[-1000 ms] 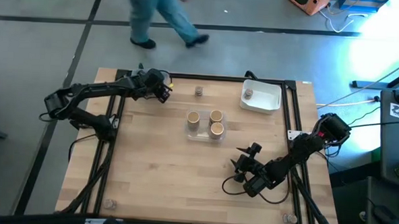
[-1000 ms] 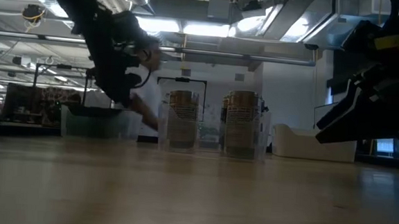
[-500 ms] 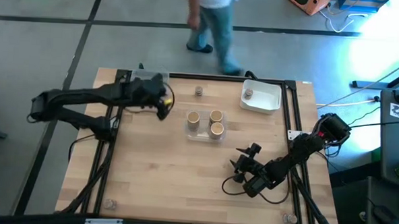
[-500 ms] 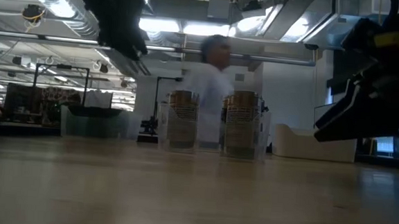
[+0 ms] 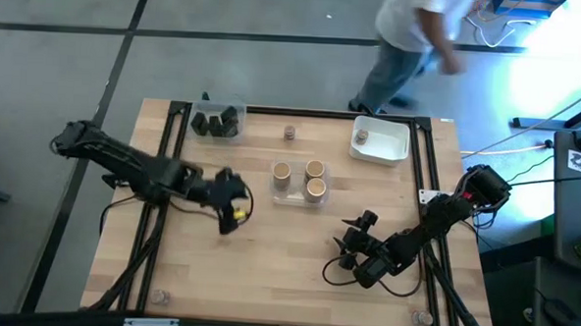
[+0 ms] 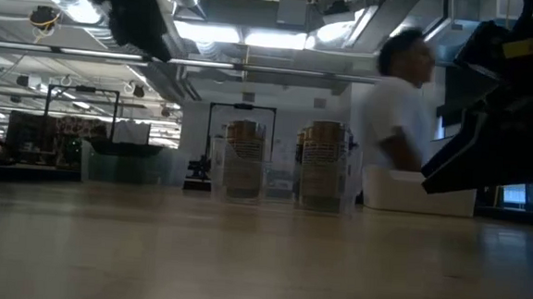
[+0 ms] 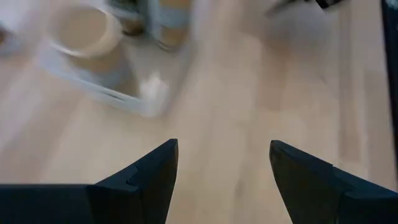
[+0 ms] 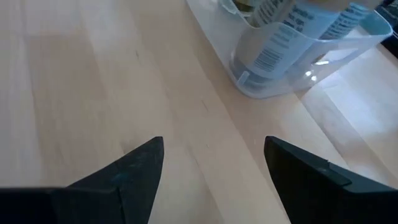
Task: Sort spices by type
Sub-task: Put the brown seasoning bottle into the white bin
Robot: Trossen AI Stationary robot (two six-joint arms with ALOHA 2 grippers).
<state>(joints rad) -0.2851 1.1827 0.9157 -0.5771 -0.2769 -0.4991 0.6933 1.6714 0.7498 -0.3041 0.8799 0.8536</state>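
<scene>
Three tan cylinders with pale tops point(image 5: 301, 179) stand in a clear tub at the table's middle, and the low view shows them too point(image 6: 284, 162). Dark blocky jars point(image 5: 217, 122) sit in a clear tub at the far left corner. One tiny grey-brown jar point(image 5: 289, 132) stands on the bare wood near the far edge, another point(image 5: 362, 137) in the white tub. My left gripper point(image 5: 233, 206) hovers open left of the tan cylinders, holding nothing point(image 7: 224, 146). My right gripper point(image 5: 350, 246) waits open on their near right point(image 8: 214, 143).
The white rectangular tub point(image 5: 394, 148) sits at the far right corner. A black frame point(image 5: 332, 114) runs along the table's far edge and sides. A person point(image 5: 414, 41) walks on the floor beyond the far edge. Bare wood lies along the near half of the table.
My left gripper has swung from the far left corner, above the tub of dark jars, toward the near edge and now hangs left of the tan cylinders. The tub of dark jars, covered by the arm before, now shows. The person has walked from left to right behind the table.
</scene>
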